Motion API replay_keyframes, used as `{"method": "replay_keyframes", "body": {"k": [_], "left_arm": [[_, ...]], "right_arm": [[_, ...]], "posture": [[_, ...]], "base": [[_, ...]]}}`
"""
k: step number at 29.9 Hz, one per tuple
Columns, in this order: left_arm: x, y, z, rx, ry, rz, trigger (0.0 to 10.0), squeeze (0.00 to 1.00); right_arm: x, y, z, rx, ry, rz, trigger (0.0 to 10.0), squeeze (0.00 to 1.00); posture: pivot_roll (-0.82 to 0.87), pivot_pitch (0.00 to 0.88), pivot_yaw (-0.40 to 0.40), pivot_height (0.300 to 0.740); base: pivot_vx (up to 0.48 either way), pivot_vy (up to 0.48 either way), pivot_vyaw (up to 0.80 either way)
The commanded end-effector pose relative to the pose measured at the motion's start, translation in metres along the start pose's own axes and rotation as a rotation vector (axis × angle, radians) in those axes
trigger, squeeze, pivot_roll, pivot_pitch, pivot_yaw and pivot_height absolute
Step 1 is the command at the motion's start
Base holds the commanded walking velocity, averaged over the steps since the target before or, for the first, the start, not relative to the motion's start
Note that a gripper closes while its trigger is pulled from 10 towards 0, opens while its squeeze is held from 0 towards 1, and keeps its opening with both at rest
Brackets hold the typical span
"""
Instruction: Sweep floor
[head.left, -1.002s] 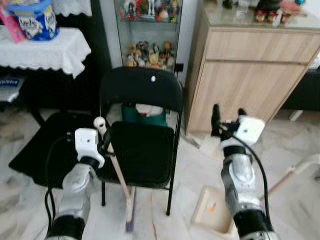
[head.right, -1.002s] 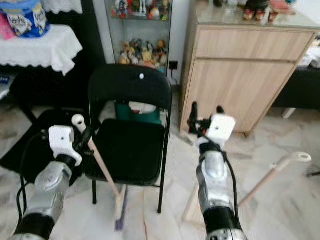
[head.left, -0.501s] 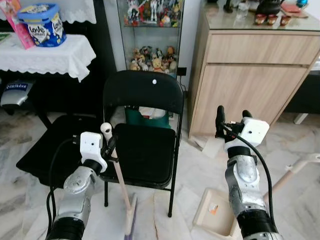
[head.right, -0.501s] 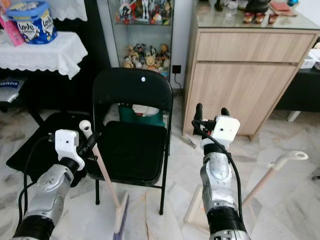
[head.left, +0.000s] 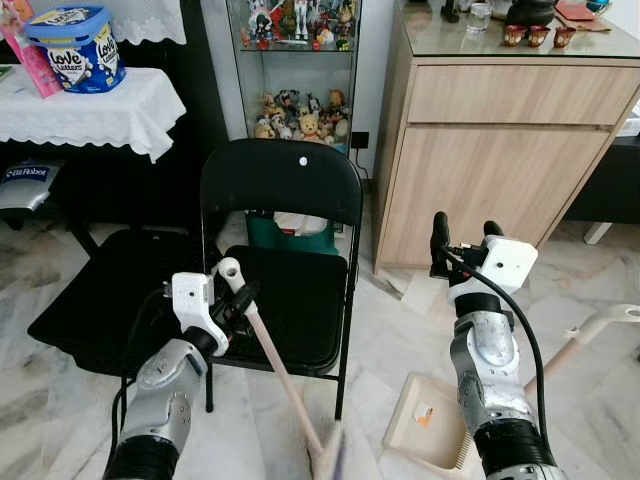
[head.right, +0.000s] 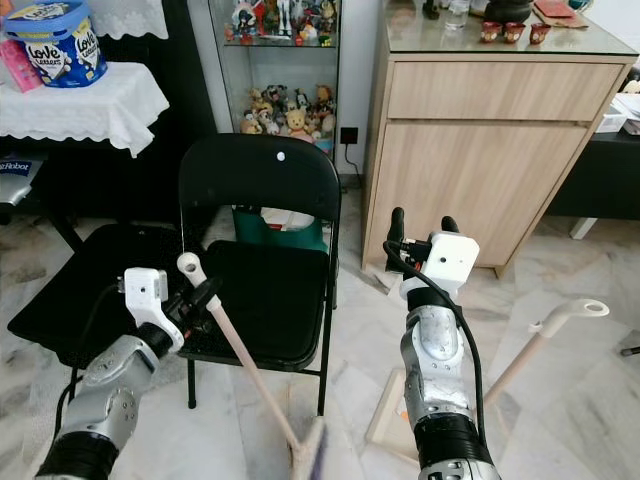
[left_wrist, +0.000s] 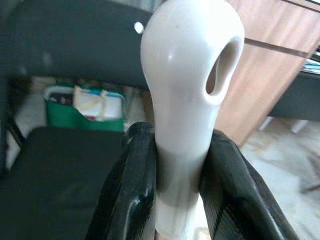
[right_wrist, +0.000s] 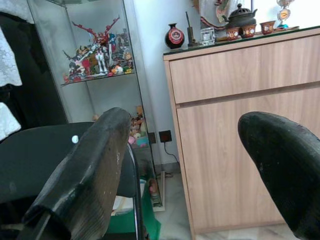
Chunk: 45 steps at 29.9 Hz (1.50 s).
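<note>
At seven o'clock, left gripper (head.left: 232, 296) clenches broom handle (head.left: 280, 372); drag bristles toward dustpan (head.left: 430, 420) at five; right gripper (head.left: 462, 240) spread, empty.

One black folding chair (head.left: 283, 250). One broom (head.left: 285, 375). One dustpan (head.left: 428, 420) with a long handle. One wooden cabinet (head.left: 500, 130). One glass display case (head.left: 295, 65) of figurines. One blue tub (head.left: 75, 45) on one white-clothed table (head.left: 90, 105). One more black chair (head.left: 110, 300). One green container (head.left: 295, 230) behind the chair. Two grippers: left gripper (left_wrist: 177, 175), right gripper (right_wrist: 200, 170).
</note>
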<state>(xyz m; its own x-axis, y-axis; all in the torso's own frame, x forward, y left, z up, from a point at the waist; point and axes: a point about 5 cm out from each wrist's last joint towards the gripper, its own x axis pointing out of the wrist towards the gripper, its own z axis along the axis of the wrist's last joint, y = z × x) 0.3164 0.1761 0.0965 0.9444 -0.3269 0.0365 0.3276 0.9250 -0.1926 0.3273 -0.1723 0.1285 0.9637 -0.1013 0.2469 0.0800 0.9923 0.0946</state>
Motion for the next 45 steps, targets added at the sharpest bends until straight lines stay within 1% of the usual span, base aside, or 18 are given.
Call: {"method": "replay_keyframes", "body": {"k": [1,2,3,5,7,26,27,29,30,31,32,33,34,43,44,45], "left_arm": [[0.0025,0.0151,0.0129,0.076,-0.047,0.147,10.0,0.0],[0.0025,0.0151,0.0129,0.076,-0.047,0.147,10.0,0.0],[0.0016,0.0201,0.0171,0.111,-0.053,0.202,10.0,0.0],[0.0008,0.0206,0.0196,0.149,-0.047,0.208,10.0,0.0],[0.0003,0.019,0.0216,0.172,-0.05,0.189,10.0,0.0],[0.0018,0.0151,0.0178,0.168,-0.048,0.182,10.0,0.0],[0.0017,0.0149,0.0178,0.165,-0.048,0.178,10.0,0.85],[0.0017,0.0146,0.0177,0.164,-0.048,0.175,10.0,0.85],[0.0016,0.0145,0.0177,0.164,-0.049,0.173,10.0,0.91],[0.0016,0.0144,0.0179,0.166,-0.05,0.172,10.0,0.85],[0.0016,0.0144,0.018,0.168,-0.051,0.171,10.0,0.85],[0.0016,0.0145,0.0181,0.172,-0.05,0.169,10.0,0.1],[0.0015,0.0148,0.0178,0.175,-0.046,0.167,10.0,0.0],[-0.0004,0.016,0.0145,0.171,-0.018,0.136,10.0,0.0],[-0.0008,0.0146,0.013,0.161,-0.011,0.115,10.0,0.0],[-0.001,0.0137,0.0124,0.158,-0.008,0.104,10.0,0.26]], "right_arm": [[-0.0004,0.0008,-0.0009,0.001,0.008,0.004,10.0,0.0],[-0.0004,0.0008,-0.0009,0.001,0.008,0.004,10.0,0.0],[-0.0003,0.0008,-0.0008,0.0,0.008,0.004,10.0,0.0],[-0.0003,0.0004,-0.0009,-0.001,0.009,0.004,10.0,0.0],[-0.0005,0.0001,-0.0015,-0.001,0.012,0.004,10.0,0.0],[-0.0014,0.0004,-0.0022,-0.001,0.016,0.001,10.0,0.0],[-0.0015,0.0005,-0.0023,0.0,0.016,0.001,10.0,0.0],[-0.0015,0.0006,-0.0024,0.0,0.016,0.002,10.0,0.0],[-0.0016,0.0006,-0.0026,0.0,0.017,0.002,10.0,0.0],[-0.0016,0.0007,-0.0029,-0.001,0.018,0.002,10.0,0.0],[-0.0016,0.0007,-0.003,-0.001,0.019,0.002,10.0,0.0],[-0.0016,0.0006,-0.0032,-0.001,0.02,0.002,10.0,0.0],[-0.0017,0.0005,-0.0032,-0.001,0.02,0.002,10.0,0.0],[-0.0021,0.0001,-0.0045,-0.002,0.026,0.003,10.0,0.0],[-0.002,0.0002,-0.0045,-0.003,0.026,0.004,10.0,0.0],[-0.002,0.0003,-0.0045,-0.003,0.026,0.004,10.0,0.0]], "posture": [[0.02,0.043,0.019,0.74],[0.02,0.043,0.019,0.74],[0.02,0.045,0.019,0.74],[0.02,0.046,0.019,0.74],[0.02,0.048,0.019,0.74],[0.02,0.055,0.024,0.74],[0.02,0.055,0.024,0.74],[0.02,0.055,0.024,0.74],[0.02,0.055,0.024,0.74],[0.02,0.056,0.023,0.74],[0.02,0.056,0.023,0.74],[0.02,0.056,0.023,0.74],[0.02,0.056,0.023,0.74],[0.02,0.055,0.023,0.74],[0.02,0.055,0.023,0.74],[0.02,0.055,0.023,0.74]], "base": [[0.0,0.0,0.0],[0.0,0.0,0.0],[0.0,0.0,0.0],[0.0,0.0,0.0],[0.0,0.0,0.0],[0.0,0.0,0.0],[0.0,0.0,0.0],[0.0,0.0,0.0],[0.0,0.0,0.0],[0.0,0.0,0.0],[0.0,0.0,0.0],[0.0,0.0,0.0],[0.0,0.0,0.0],[0.0,0.0,0.0],[0.0,0.0,0.0],[0.0,0.0,0.0]]}}
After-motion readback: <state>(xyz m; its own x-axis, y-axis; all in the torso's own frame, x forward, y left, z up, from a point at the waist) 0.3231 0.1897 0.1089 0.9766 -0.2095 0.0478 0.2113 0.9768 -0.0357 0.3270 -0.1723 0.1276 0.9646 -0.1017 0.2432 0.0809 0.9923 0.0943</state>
